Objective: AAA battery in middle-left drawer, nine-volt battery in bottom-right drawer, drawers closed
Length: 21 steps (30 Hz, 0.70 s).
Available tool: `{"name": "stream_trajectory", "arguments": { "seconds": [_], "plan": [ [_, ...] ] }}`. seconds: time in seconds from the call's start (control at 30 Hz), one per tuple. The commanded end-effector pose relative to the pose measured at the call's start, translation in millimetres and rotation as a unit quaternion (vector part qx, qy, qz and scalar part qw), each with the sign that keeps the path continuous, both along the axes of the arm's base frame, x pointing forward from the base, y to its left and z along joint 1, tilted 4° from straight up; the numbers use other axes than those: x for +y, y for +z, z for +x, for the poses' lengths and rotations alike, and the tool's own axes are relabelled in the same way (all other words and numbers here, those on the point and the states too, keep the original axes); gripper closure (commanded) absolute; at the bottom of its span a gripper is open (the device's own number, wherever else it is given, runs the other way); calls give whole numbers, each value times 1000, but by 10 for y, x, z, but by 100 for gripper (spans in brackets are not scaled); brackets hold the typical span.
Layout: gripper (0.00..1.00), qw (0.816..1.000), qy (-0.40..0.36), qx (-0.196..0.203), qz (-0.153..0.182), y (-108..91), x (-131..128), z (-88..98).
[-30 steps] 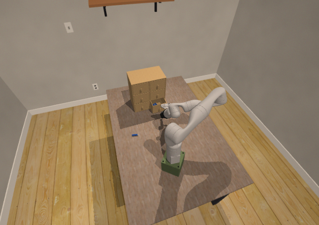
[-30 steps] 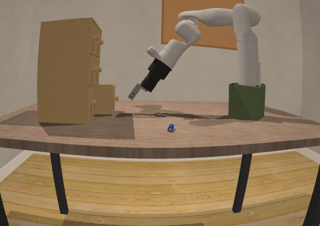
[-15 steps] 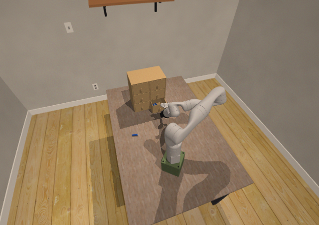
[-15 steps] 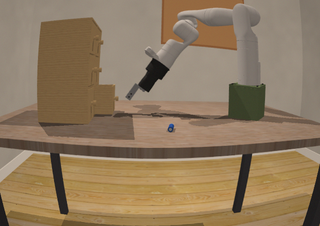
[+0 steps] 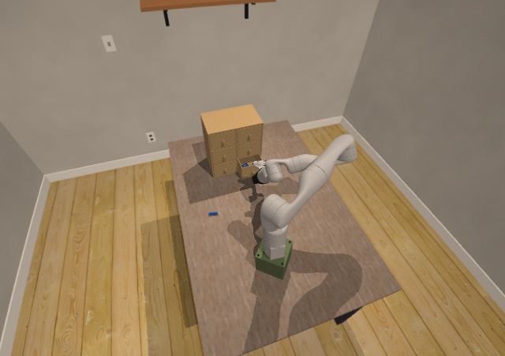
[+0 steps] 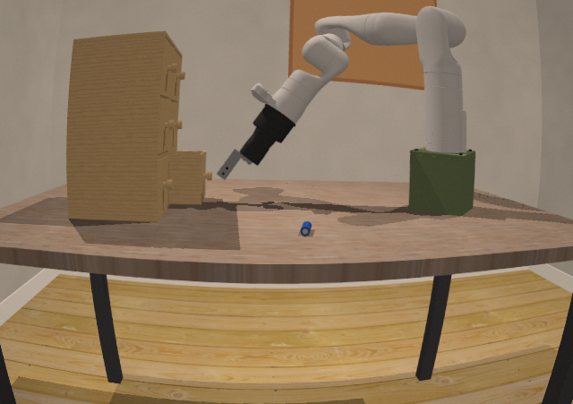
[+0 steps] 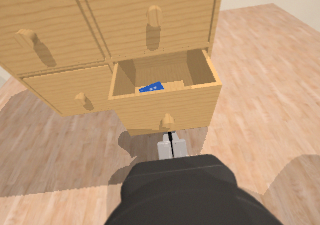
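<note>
Wrist view shows the gripper (image 7: 171,146) with fingers pressed together on nothing, just in front of the knob (image 7: 167,121) of the open bottom-right drawer (image 7: 167,107), at the chest's (image 6: 117,126) end of the bench. Inside lies the nine-volt battery (image 7: 151,87). A straight push inward looks next. The AAA battery (image 6: 305,228) lies well apart, toward the bench's front edge.
</note>
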State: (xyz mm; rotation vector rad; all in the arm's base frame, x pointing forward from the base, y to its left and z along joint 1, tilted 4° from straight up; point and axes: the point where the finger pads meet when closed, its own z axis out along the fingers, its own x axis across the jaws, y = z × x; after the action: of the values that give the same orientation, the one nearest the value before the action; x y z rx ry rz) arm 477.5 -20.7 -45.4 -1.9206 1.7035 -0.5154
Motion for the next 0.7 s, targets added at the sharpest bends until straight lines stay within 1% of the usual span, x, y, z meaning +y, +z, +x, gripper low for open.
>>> {"name": "stream_trajectory", "arguments": {
  "seconds": [0.0, 0.07, 0.57, 0.67],
  "plan": [
    [100, 1000, 1, -2, -3, 19, 4, 63],
    [100, 1000, 1, -2, -3, 19, 4, 63],
    [100, 1000, 1, -2, -3, 32, 42, 336],
    [100, 1000, 1, -2, -3, 33, 45, 355]
  ]
}}
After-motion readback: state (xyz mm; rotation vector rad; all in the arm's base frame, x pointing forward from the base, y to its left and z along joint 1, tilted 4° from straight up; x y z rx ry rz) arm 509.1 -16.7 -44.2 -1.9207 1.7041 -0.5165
